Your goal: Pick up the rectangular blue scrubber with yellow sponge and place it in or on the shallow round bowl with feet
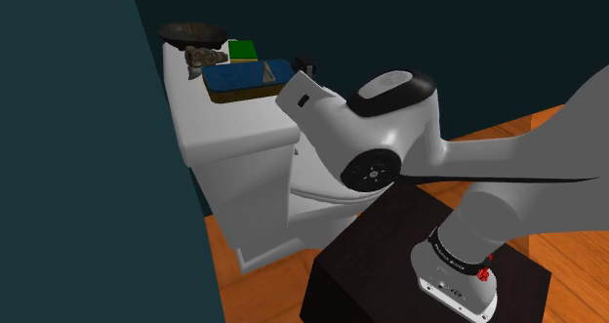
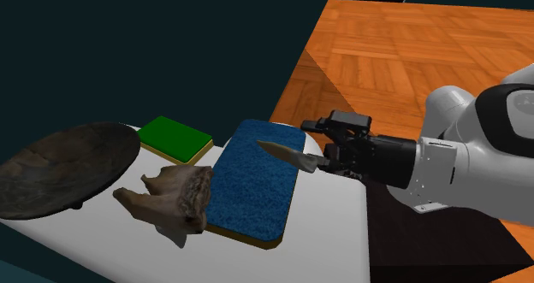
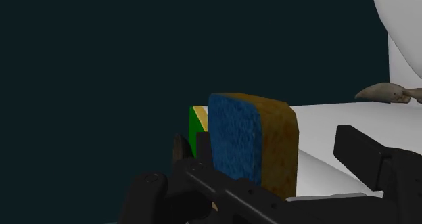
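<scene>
Fingers (image 3: 365, 151) apart, clamped on nothing. Shoulder view: gripper (image 1: 304, 65) sits just off the edge of the white surface (image 1: 234, 126) on the shoulder view's right. The blue scrubber (image 1: 239, 78) lies flat along that edge, near the tips, and the dark bowl (image 1: 190, 30) is at the far left corner. Second exterior view: a grey pointed piece (image 2: 282, 150) lies on the scrubber's blue face, pointing away from the gripper; can't tell whether it touches the tips. Wrist view: the scrubber is ahead between the fingers, untouched, its yellow layer visible.
</scene>
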Controlling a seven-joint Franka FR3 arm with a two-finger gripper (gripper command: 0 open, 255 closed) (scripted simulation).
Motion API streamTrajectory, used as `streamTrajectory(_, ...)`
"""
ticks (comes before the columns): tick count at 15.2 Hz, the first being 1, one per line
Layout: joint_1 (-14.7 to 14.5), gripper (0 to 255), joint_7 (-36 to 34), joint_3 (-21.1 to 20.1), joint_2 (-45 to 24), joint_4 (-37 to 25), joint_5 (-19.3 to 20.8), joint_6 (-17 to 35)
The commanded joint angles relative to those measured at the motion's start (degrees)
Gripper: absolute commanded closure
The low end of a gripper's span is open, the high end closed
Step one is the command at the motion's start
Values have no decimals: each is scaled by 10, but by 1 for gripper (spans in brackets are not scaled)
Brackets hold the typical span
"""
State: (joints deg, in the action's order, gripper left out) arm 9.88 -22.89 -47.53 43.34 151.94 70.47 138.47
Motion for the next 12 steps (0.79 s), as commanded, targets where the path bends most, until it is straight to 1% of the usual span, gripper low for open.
streamTrajectory(1, -2, 255, 0, 15, 6, -15, -8, 4)
streamTrajectory(12, -31, 255, 99, 71, 21, -54, -49, -6)
